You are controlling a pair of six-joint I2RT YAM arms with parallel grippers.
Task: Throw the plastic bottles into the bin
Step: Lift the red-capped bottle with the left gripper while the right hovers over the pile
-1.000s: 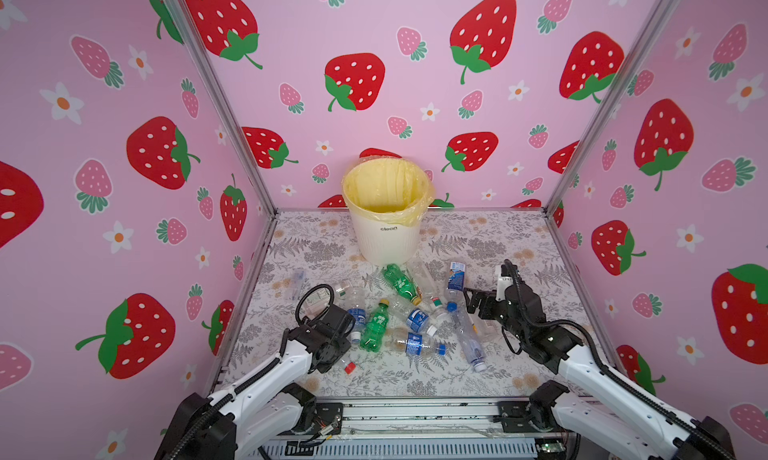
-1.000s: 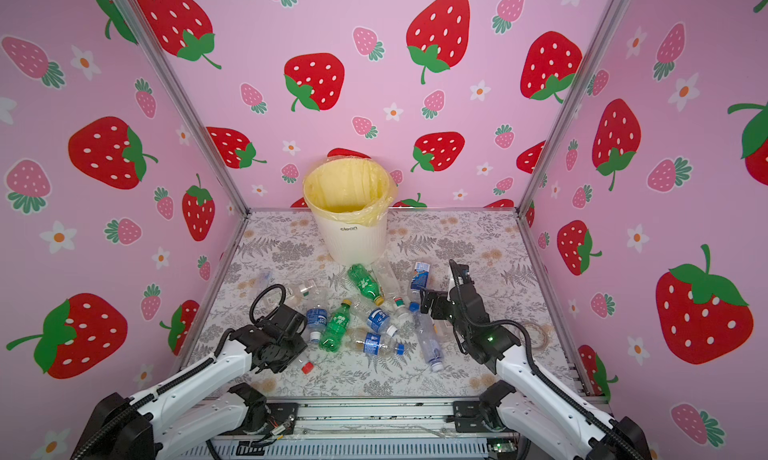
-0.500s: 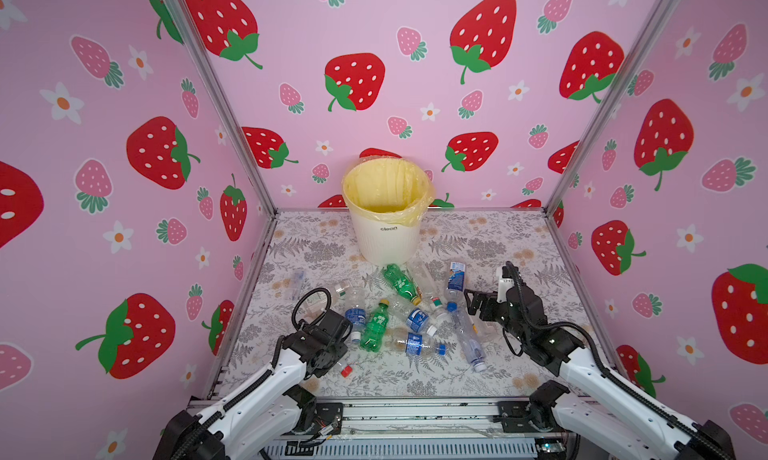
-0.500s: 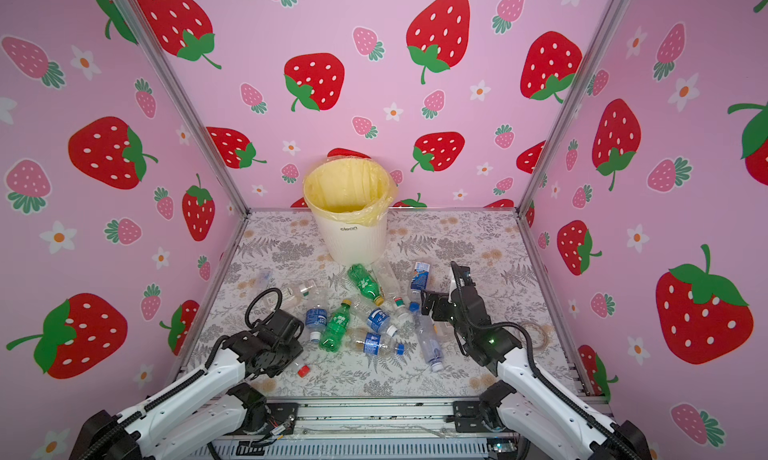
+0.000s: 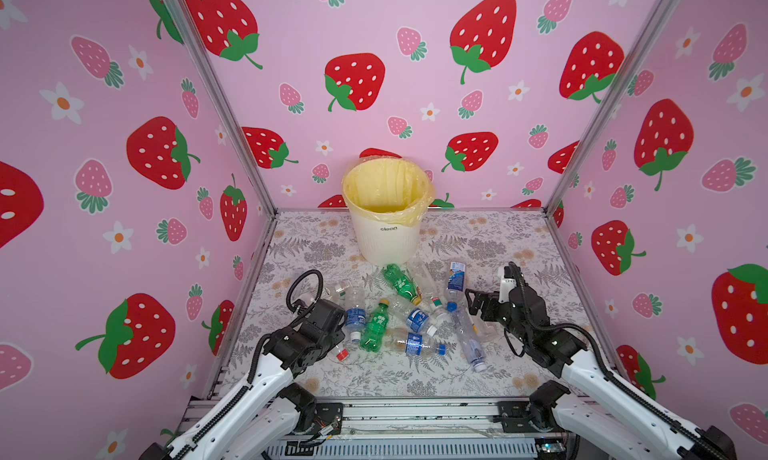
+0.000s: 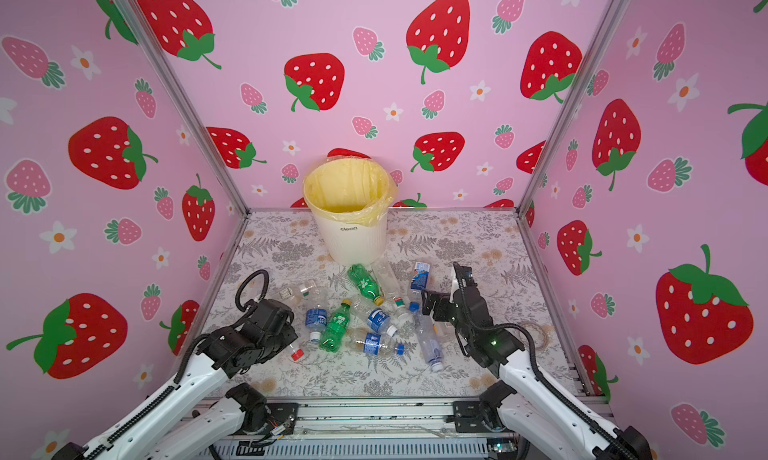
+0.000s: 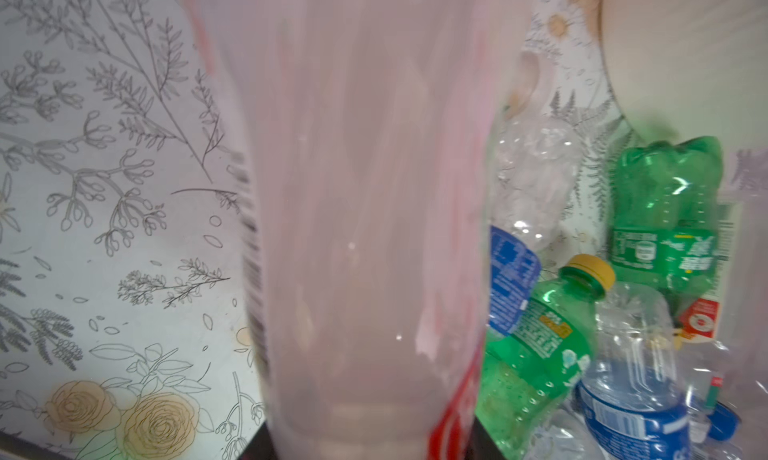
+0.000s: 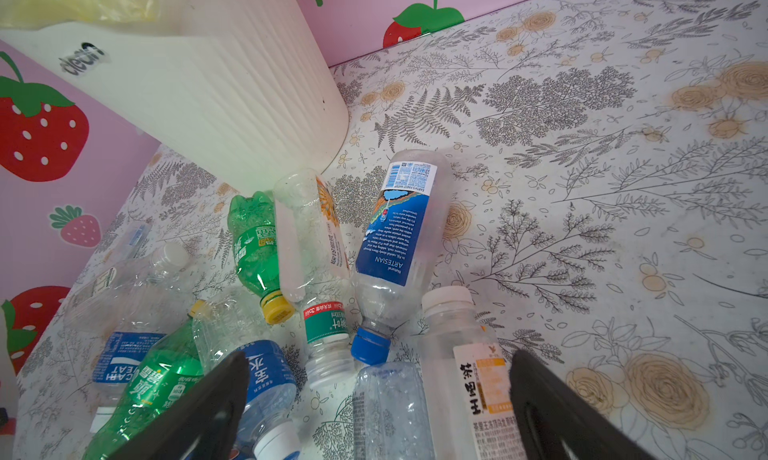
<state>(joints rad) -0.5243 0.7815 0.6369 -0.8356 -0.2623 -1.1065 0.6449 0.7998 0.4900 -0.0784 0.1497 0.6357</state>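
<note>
**Strawberry booth: bin bare, one bottle gripped**

Pink walls (image 5: 124,104) printed with strawberries closed round a floral table (image 5: 498,237). The bin (image 5: 388,237) stood at the back, well apart from both arms. Nothing showed inside its yellow liner (image 5: 386,183) in both top views, so the job looked barely begun. About a dozen plastic bottles (image 5: 409,316) lay strewn in front of the bin, between the arms, all yet to be carried over.

The left claw (image 5: 336,344) was clenched on a clear red-capped bottle (image 7: 365,229), which filled the left wrist view. It sat low at the near-left edge of the heap, and whether it had left the table could not be told. The right claw (image 8: 378,356) stood released, jaws wide. A white-capped bottle (image 8: 461,354) lay between them at the heap's right side, apparently untouched.
</note>
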